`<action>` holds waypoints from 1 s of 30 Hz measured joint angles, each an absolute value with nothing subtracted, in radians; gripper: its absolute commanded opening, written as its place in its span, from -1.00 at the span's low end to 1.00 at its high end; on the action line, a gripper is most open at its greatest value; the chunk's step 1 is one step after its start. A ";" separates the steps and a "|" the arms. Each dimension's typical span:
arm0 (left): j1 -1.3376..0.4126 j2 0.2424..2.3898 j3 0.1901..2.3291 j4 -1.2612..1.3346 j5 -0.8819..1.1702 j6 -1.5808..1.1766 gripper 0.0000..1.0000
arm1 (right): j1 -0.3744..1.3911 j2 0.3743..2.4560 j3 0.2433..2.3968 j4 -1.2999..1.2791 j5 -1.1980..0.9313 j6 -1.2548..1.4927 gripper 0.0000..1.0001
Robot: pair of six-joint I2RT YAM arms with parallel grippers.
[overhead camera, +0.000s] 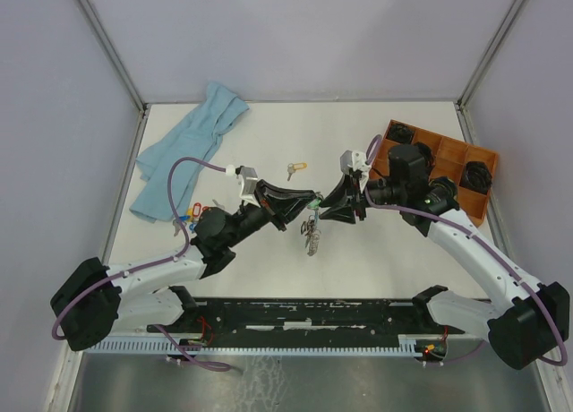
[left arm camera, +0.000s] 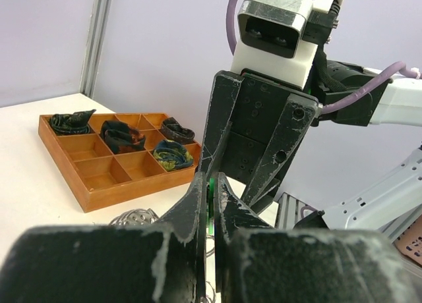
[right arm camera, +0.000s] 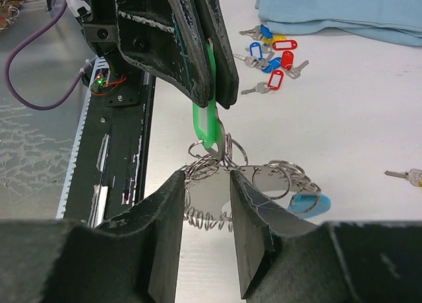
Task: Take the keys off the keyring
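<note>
The left gripper (right arm camera: 212, 95) had its fingers clamped shut on a flat green plastic tag (right arm camera: 208, 128), whose long axis ran straight down out of the fingertips. From the tag's lower end hung the keyring (right arm camera: 264, 178), one tangled bunch of silver wire rings and keys with a single light blue tag (right arm camera: 306, 203) on its outer side. The right gripper (right arm camera: 206, 184) held its fingers apart, one on either side of the bunch just under the green tag, gripping nothing. Beyond the bunch the white tabletop (right arm camera: 343, 118) lay bare, while a black rail (right arm camera: 125, 151) ran along the table's near edge. Farther off lay a cluster of loose tagged keys (right arm camera: 270, 59), three of them red-tagged, and one separate yellow-tagged key (right arm camera: 405, 176).
</note>
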State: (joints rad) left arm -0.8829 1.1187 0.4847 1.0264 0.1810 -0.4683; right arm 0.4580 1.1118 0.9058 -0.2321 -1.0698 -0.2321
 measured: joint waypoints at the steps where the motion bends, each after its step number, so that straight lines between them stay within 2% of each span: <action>1: -0.883 1.119 0.485 1.026 0.179 -0.469 -0.95 | 0.460 1.112 0.905 -0.225 -1.067 -0.224 -0.17; 7: -0.883 1.129 0.485 1.027 0.162 -0.485 -0.95 | 0.478 1.112 0.904 -0.199 -1.032 -0.183 -0.21; 19: -0.883 1.144 0.485 1.027 0.137 -0.490 -0.95 | 0.489 1.112 0.905 -0.203 -0.941 -0.162 -0.56; 26: -0.883 1.143 0.484 1.026 0.132 -0.490 -0.95 | 0.489 1.112 0.905 -0.212 -0.919 -0.162 -0.90; 30: -0.883 1.140 0.480 1.026 0.133 -0.490 -0.95 | 0.489 1.112 0.905 -0.212 -0.925 -0.158 -0.99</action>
